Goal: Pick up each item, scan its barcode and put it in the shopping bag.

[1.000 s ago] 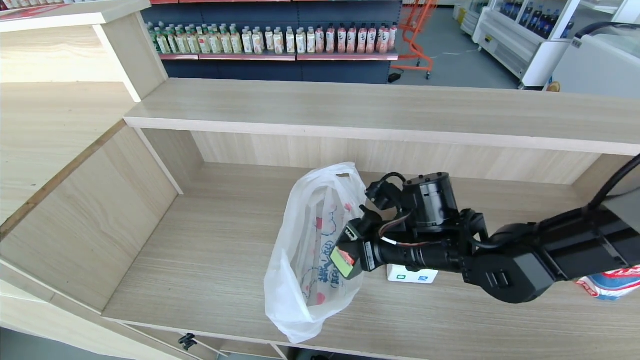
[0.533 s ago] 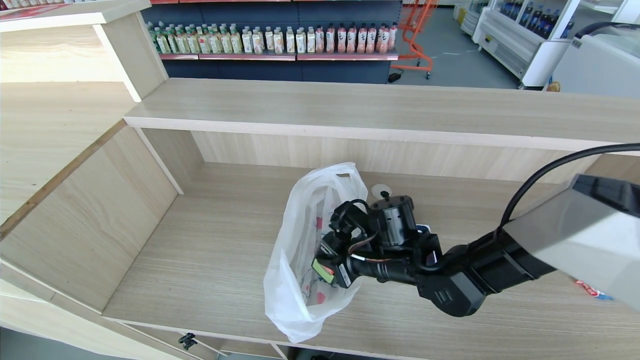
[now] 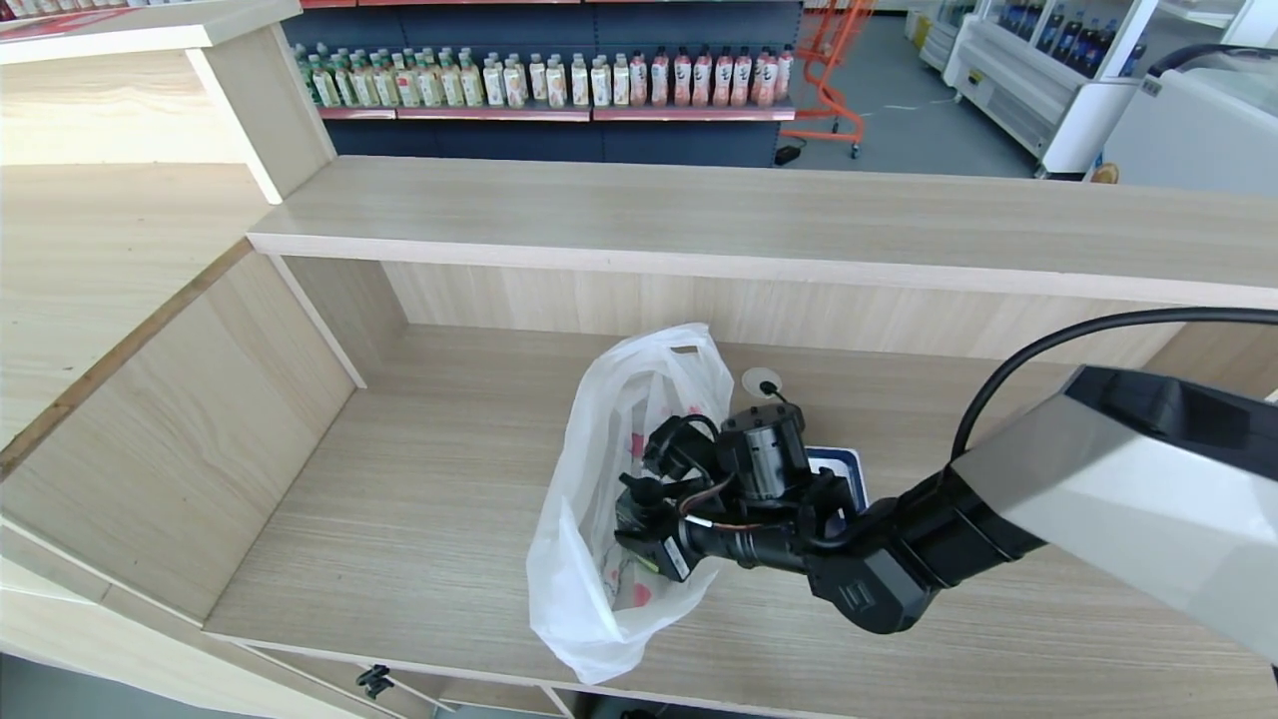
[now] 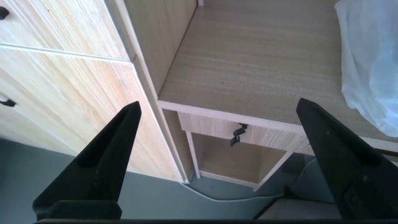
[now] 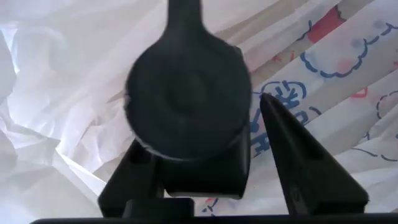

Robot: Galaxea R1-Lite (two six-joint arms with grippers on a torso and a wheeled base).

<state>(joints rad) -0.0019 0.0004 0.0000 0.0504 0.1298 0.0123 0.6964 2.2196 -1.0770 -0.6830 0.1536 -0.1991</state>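
The dark item (image 5: 186,106) is down inside the shopping bag (image 3: 584,599) at the tabletop's (image 3: 399,539) front edge, at the right pincer (image 3: 637,521). Whether the pincer pinches it I cannot tell. A second ago the pincer was higher up.

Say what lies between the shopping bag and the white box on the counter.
In the head view, the right gripper's wrist lies between shopping bag and white box.

dark object (image 5: 186,99) blurred, white box (image 3: 847,467) partly hidden
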